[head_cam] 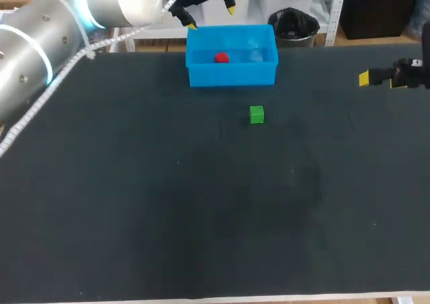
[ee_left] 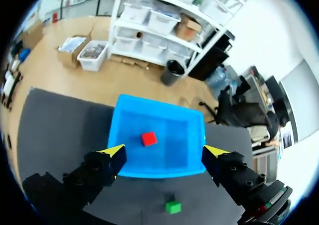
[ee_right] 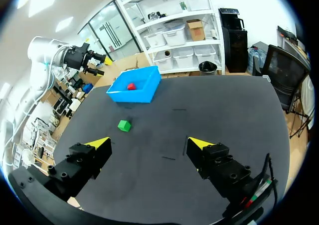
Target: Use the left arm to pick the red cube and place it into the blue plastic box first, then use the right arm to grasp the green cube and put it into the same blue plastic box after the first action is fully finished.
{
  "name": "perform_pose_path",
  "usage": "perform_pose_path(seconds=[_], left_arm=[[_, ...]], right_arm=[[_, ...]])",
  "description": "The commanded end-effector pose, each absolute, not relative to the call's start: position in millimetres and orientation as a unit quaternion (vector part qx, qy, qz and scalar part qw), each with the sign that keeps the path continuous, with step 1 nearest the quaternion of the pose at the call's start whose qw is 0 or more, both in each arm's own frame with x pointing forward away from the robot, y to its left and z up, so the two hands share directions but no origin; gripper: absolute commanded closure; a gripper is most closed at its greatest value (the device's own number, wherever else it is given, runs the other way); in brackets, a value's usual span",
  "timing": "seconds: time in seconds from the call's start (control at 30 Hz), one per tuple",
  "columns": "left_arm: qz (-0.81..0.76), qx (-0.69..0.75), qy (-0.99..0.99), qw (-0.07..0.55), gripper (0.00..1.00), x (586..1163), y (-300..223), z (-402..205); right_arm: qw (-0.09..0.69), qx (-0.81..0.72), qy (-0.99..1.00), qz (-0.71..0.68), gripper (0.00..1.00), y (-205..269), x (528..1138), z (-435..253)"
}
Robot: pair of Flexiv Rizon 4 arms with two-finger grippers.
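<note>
Red cube (head_cam: 221, 58), small and plain, lies on the floor inside the open-topped rectangular blue plastic box (head_cam: 232, 75), in the half of the box nearer my left arm. In the left wrist view it does not touch any of the box's walls. The box stands at the far edge of the dark table (head_cam: 134, 183).

Outside the box, on its near side, a small green cube (head_cam: 256, 114) sits on the table. It is near the front wall but clearly apart from it, and a little towards my right arm's side.

The left tool (head_cam: 211, 18) hovers above the box, over the far corner on my left arm's side. Its two yellow-tipped fingers are spread wide, hold nothing and stay clear of the box's walls. In the left wrist view the box and the red cube lie beneath the gap between the fingers.

The right tool (ee_right: 149, 143) hangs over the table well apart from the box, out at the side my right arm comes from. Its fingers are spread too, with nothing between them. In the right wrist view the green cube lies ahead of this tool — between it and the box — and touches neither.
</note>
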State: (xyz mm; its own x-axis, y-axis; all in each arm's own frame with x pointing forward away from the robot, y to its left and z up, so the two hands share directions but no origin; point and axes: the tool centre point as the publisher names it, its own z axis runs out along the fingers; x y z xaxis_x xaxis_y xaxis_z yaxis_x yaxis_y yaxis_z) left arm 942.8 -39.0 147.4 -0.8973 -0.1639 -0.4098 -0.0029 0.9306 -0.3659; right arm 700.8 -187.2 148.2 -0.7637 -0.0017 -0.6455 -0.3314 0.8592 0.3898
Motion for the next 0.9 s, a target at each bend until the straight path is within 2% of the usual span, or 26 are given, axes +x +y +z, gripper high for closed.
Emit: perform_pose_path(seconds=[0.03,0.37,0.9], left_arm=[[-0.200,-0.018,0.943,0.264,0.00,887,-13,159],[-0.214,0.073,0.929,0.292,0.00,845,8,166],[-0.222,0.207,0.915,0.266,0.00,803,32,159]], right_arm=[[0.331,-0.090,0.907,0.245,0.00,-186,700,150],[0.331,-0.090,0.907,0.245,0.00,-186,700,150],[0.331,-0.090,0.907,0.245,0.00,-186,700,150]])
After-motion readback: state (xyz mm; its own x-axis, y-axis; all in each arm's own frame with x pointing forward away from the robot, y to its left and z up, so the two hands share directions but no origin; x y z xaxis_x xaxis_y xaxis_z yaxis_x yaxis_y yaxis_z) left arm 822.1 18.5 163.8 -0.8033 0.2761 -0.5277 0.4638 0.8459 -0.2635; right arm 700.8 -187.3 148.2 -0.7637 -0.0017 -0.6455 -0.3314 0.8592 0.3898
